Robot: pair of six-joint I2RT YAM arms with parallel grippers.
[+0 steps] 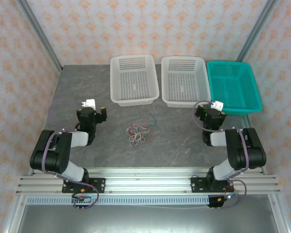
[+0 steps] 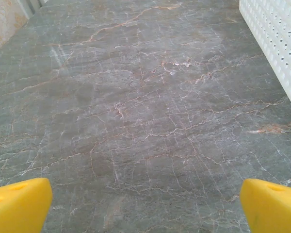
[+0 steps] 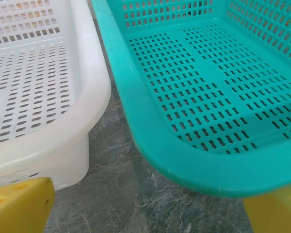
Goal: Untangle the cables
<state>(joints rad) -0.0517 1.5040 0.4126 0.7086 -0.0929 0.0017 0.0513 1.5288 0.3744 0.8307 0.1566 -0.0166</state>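
Bright, even, diffuse light — shadows beneath the teal basket (image 3: 184, 165) are soft. From above, the cables (image 1: 138, 132) are barely resolved — veining on the desk (image 2: 136, 121) is crisp close up.

Robot test cell, aluminium rail (image 1: 145, 177), patterned panel walls (image 1: 19, 58), marble-look tabletop (image 1: 184, 141)

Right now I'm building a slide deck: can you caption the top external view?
Tangled cables lie on a grey table between left arm and right arm, three baskets behind.
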